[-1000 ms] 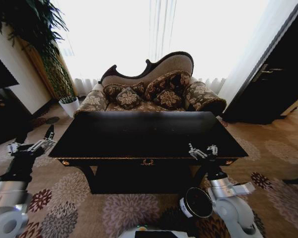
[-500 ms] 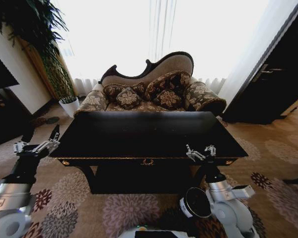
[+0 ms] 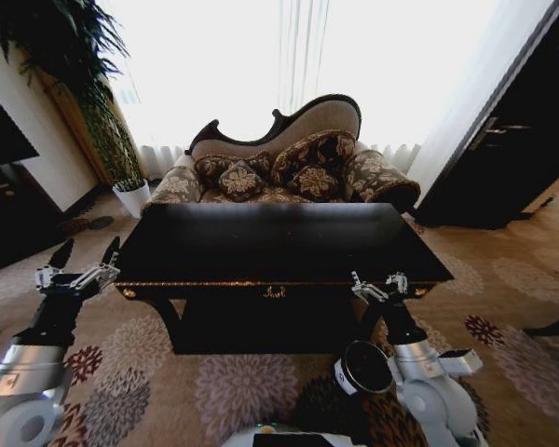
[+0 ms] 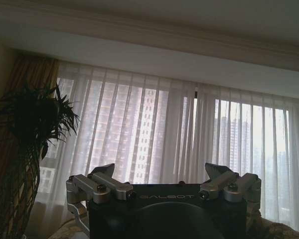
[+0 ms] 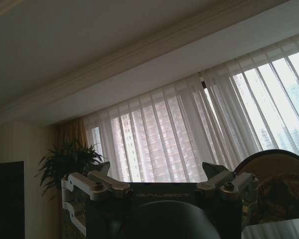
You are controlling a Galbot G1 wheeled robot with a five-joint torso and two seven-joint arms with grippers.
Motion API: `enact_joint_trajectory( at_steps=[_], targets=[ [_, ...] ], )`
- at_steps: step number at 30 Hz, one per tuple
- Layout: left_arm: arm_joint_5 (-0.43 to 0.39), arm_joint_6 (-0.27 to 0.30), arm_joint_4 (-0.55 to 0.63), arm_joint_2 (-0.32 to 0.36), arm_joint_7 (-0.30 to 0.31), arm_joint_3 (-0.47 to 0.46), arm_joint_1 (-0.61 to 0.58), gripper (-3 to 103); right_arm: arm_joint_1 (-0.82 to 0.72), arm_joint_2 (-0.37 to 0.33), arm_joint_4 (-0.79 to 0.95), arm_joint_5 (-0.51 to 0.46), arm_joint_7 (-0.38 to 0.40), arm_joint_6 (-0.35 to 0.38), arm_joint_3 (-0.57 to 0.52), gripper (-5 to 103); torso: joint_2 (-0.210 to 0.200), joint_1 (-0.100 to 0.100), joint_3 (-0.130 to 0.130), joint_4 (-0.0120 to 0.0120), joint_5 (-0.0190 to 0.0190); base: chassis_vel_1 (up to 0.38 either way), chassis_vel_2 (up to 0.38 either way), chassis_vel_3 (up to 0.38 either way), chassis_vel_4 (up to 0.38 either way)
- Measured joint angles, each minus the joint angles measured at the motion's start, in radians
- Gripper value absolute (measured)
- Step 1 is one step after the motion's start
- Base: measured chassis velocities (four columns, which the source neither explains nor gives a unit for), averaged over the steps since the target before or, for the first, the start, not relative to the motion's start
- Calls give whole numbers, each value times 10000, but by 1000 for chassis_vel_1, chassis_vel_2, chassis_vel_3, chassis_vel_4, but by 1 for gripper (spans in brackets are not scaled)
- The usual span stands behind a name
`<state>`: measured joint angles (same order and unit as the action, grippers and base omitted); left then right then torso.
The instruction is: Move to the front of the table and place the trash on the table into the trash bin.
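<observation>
The robot faces the long front edge of the table (image 3: 270,244), whose glossy black top runs across the middle of the head view with a gold ornament at the centre of its dark apron. No paper wads or can can be made out on the dark tabletop from here; the surface is too glossy and dim to tell. The left arm is raised off the table's left end, forearm slanting up from the shoulder at the lower left, and the left gripper (image 3: 82,264) points upward beside the front-left corner, clear of the table, its two dark fingers (image 3: 61,254) spread well apart with nothing between them. The right arm rises from the lower right, its forearm nearly upright, and the right gripper (image 3: 379,283) sits just at the table's front edge near the front-right corner, its fingers likewise spread and empty (both wrist views look up past parted fingers to the ceiling and sheer curtains (image 4: 179,134)). The trash bin (image 3: 361,368), round with a black inside and a white label on its side, lies low on the floral carpet (image 3: 247,396) just left of the right arm's base, in front of the table. Behind the table's far edge stands a patterned sofa (image 3: 289,168) with cushions, and a tall potted plant (image 3: 93,102) fills the left corner by the window.
</observation>
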<state>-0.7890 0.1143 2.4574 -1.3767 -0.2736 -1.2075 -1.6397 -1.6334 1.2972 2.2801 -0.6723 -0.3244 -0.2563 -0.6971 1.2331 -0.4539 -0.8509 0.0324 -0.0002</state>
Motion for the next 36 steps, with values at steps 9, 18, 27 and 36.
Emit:
enact_joint_trajectory(
  at_steps=[9,18,27,36],
  targets=[
    [37,-31,-89,5,-27,71,54,100,16,42,-148,-14,-83,-53,-5,100,5,8,3,0,0,213,-215,-219,213],
    [38,-41,-105,19,-38,119,83,100,23,119,-152,27,-127,-55,80,100,0,-3,-1,1,0,101,-88,-91,99],
    [-36,-51,-44,80,-39,30,42,100,76,140,-201,-20,-139,-56,-35,100,-2,-6,-2,0,0,90,-95,-96,84],
    [-49,-58,-35,80,-36,86,67,100,114,161,-286,-65,-157,-60,-98,100,5,9,4,-1,-3,216,-234,-230,218]
  ],
)
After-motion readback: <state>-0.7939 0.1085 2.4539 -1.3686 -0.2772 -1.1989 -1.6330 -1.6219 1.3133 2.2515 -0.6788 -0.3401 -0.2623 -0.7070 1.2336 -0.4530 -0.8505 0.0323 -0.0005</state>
